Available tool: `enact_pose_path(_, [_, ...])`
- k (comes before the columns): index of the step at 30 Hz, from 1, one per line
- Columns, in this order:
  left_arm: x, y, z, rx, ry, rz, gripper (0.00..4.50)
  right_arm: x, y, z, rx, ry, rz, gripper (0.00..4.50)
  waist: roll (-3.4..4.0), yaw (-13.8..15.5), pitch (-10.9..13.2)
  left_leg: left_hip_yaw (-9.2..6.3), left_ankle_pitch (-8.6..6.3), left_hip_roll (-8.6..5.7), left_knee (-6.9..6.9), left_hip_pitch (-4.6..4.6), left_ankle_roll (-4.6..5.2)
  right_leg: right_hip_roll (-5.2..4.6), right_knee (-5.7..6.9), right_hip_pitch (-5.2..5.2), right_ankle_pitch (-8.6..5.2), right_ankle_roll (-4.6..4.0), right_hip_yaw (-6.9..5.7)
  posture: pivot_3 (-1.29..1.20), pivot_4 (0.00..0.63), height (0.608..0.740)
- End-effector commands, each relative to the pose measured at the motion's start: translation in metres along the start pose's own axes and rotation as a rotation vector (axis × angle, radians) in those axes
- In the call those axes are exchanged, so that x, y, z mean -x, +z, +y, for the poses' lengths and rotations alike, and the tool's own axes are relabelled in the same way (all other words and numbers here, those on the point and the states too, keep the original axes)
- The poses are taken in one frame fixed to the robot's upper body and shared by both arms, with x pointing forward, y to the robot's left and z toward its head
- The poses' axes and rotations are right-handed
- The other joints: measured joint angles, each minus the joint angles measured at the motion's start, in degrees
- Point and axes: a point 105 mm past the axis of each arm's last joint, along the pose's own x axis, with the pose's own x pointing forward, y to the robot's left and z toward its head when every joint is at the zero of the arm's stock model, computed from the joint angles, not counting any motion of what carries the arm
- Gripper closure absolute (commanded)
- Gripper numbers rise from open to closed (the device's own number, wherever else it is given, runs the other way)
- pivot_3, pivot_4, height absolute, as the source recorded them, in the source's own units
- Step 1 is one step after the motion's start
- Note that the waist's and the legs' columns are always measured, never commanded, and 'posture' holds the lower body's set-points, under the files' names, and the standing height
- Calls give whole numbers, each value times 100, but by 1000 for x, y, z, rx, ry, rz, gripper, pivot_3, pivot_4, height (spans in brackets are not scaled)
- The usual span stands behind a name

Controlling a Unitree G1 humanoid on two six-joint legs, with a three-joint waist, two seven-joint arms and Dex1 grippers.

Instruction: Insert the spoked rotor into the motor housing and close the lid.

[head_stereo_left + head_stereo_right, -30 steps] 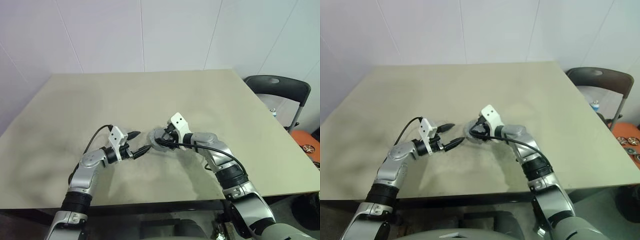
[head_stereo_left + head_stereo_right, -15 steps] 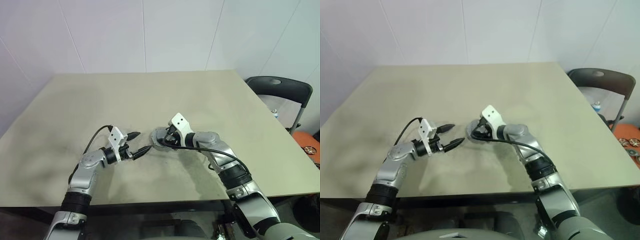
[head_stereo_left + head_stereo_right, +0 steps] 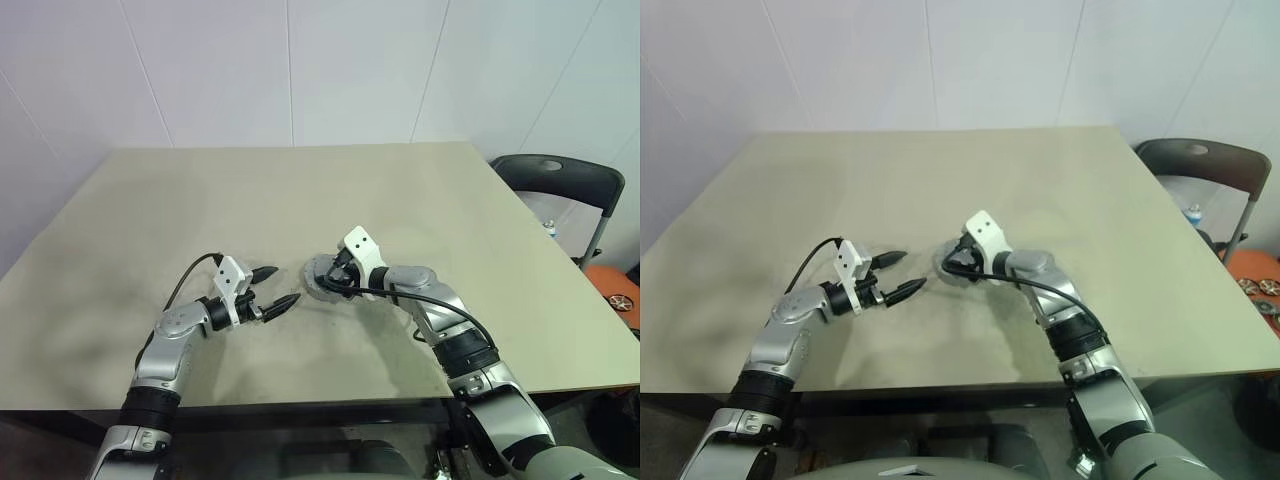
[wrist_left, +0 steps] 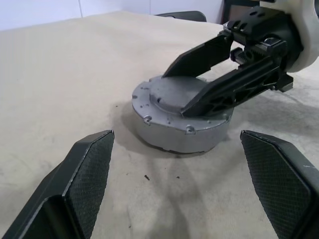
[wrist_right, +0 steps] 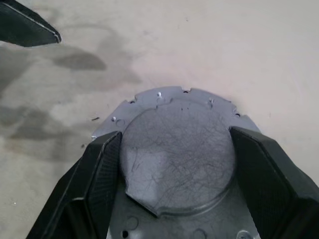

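Lid point(image 4: 177, 99) sat on grey motor housing point(image 4: 184, 135). Right hand point(image 5: 169, 164) straddled the raised lid, fingers apart; a skewed press could jam it. Left hand point(image 3: 278, 285) gaped wide nearby, empty, above the worktop point(image 3: 300, 190).

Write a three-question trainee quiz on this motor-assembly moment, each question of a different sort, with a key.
1. True or false: the left gripper is clamped on the grey lidded housing.
2. Which gripper has its fingers over the housing's lid? A) left B) right C) both
3. Fill in: the housing rests on the ____.

Key: 1 false, it stands open beside the housing without touching it. 2 B, the right gripper reaches over the lid, one finger on either side of its raised round centre. 3 table.
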Motion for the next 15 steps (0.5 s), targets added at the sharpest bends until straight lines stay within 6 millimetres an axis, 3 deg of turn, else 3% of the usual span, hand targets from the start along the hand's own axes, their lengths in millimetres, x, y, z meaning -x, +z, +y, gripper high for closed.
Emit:
enact_pose_path(1, [-2, 11, -1, -39, -13, -31, 169, 7, -18, -19, -7, -85, 84, 1464, 0, 1, 0, 0, 0, 0, 0, 0, 0, -1, 0, 0, 0, 0, 0, 0, 0, 740])
enact_pose_path(8, [-3, 11, -2, -39, -21, -30, 169, 8, -38, -11, 4, -37, 178, 1464, 0, 28, -3, 0, 0, -1, 2, 0, 0, -4, -1, 1, 0, -1, 0, 0, 0, 740])
enact_pose_path(15, [-8, 12, -4, -39, -33, -34, 169, 9, -43, -8, -7, -23, 193, 1464, 0, 121, -5, 0, -1, -1, 0, -1, 1, -5, -5, 0, -5, -8, -1, 0, 0, 740])
